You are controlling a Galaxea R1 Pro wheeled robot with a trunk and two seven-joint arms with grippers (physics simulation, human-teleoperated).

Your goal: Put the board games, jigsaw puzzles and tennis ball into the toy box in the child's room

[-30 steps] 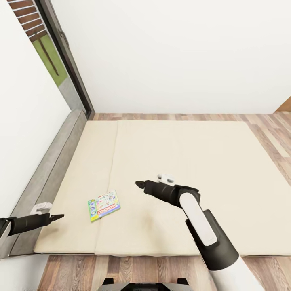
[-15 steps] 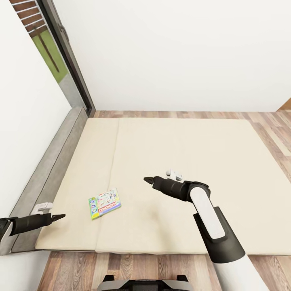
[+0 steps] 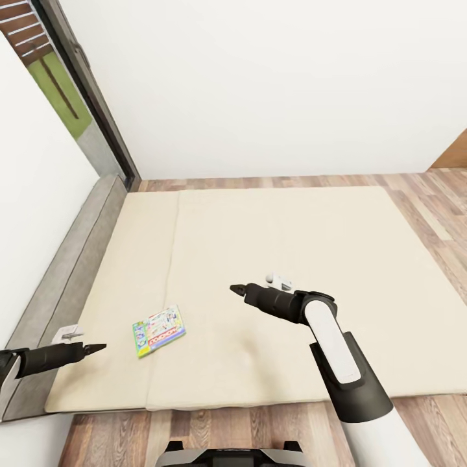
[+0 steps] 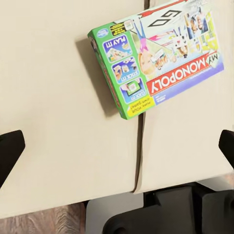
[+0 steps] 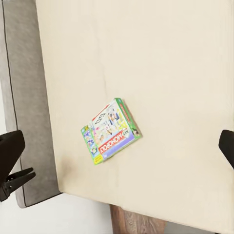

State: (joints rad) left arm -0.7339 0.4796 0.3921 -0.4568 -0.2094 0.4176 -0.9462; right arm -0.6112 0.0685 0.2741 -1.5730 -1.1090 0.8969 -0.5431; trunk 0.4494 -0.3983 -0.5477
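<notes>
Lying flat on bed [image 3: 272,233], board game [image 3: 158,331] between both arms' wide-spread jaws

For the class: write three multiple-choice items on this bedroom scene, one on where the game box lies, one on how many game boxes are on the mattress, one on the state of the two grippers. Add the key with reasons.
1. Where does the flat green-edged Monopoly board game box lie?
A. On the beige mattress, near its front edge
B. On the wooden floor
C. In a gripper

2. How many game boxes show on the mattress?
A. None
B. One
C. Three

3. What are the two grippers holding?
A. Each a box
B. Together one box
C. Nothing

Key: 1 A, the game box rests flat on the beige mattress. 2 B, one box is there. 3 C, the left gripper and right gripper hang clear of the box, empty.
</notes>
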